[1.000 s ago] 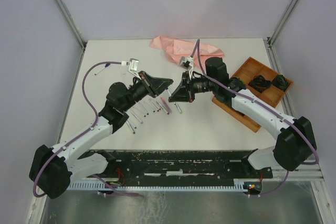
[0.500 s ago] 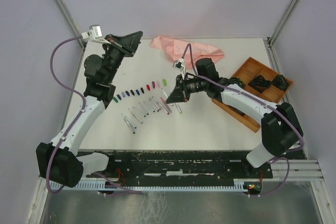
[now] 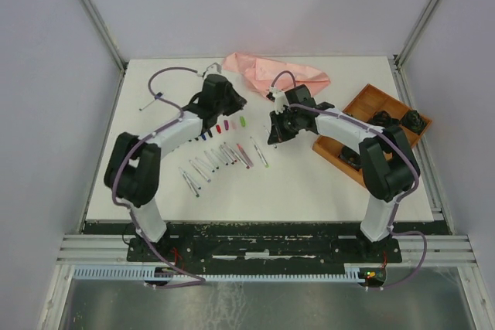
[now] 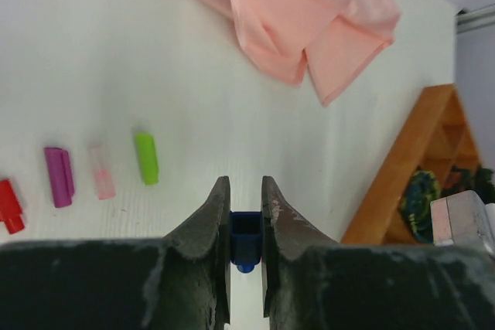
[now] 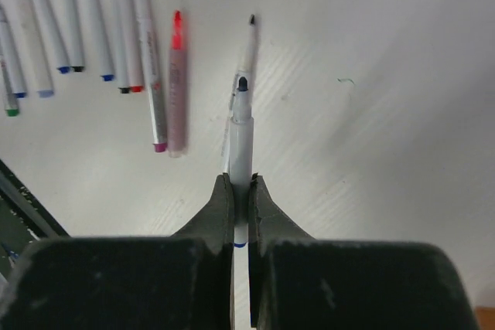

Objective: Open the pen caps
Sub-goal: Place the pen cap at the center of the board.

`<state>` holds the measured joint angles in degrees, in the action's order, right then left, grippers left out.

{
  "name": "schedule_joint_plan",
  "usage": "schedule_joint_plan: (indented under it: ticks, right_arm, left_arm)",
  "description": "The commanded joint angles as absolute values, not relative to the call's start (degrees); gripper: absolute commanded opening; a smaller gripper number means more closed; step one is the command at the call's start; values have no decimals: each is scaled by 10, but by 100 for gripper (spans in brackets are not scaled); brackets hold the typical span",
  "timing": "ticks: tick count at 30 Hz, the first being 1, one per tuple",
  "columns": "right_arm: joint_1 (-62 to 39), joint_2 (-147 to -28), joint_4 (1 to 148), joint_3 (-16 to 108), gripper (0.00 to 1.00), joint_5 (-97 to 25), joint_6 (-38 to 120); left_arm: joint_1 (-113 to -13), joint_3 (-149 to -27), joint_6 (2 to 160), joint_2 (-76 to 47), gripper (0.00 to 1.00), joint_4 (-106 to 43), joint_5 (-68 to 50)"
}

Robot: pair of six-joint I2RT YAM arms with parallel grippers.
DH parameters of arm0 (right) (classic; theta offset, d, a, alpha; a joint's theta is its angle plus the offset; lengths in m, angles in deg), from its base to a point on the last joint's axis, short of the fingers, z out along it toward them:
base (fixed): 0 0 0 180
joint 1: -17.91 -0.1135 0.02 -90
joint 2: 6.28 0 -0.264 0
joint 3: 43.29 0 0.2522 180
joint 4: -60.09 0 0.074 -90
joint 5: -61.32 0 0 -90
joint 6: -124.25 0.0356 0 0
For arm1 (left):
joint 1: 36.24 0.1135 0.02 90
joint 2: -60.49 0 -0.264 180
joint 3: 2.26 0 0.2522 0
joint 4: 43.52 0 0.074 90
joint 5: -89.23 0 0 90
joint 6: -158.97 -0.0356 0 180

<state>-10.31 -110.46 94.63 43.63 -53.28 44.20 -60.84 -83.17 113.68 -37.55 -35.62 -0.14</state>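
Cap-pulling apparently finished for this pen; putting-down step in hand. Left hand (image 4: 244,191) clamped on a small navy-blue plastic pen cap (image 4: 246,233), pinched between both fingers well above the white surface (image 4: 116,59). Right hand (image 5: 240,183) pressed tight on a thin white pen barrel (image 5: 240,133), dark tip bared and pointing away from the fingers, no cap on it. Ahead and to the left of the left hand, lying in a row on the surface: a lime-green cylindrical cap (image 4: 146,158), a pale pink translucent cap (image 4: 100,182), a magenta cap (image 4: 59,177), a red cap (image 4: 9,208). Ahead and to the left of the right hand, a rank of uncapped white pens (image 5: 93,28) with a pink highlighter (image 5: 177,90) at its near end. Next, probably: lower the navy cap to the bare spot just right of the lime one, then part the fingers; lay the barrel beside the highlighter likewise. Calls for a low, level release to keep either piece from rolling.
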Motion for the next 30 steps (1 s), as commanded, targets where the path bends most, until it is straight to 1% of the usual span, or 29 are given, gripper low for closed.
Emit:
schedule_joint_plan:
  ticks: [1,5,13,18,27,30]
  right_arm:
    - [-103,-1130,981,470,0,-463,448]
    - [-101,-1158,995,483,1,-462,461]
    - [-88,-1181,990,482,6,-494,489]
    - [-88,-1196,973,476,9,-509,504]
    - [-88,-1212,961,476,16,-510,517]
    - [-88,-1217,963,477,18,-510,517]
  left_arm:
    - [-664,-970,1122,-446,3,-159,150]
    - [-683,-1052,1120,-525,3,-89,192]
    - [-694,-1167,1115,-633,3,-23,204]
    - [-693,-1199,1107,-666,4,-19,201]
    - [-693,-1210,1107,-688,9,-20,199]
    - [-693,-1211,1110,-695,14,-19,194]
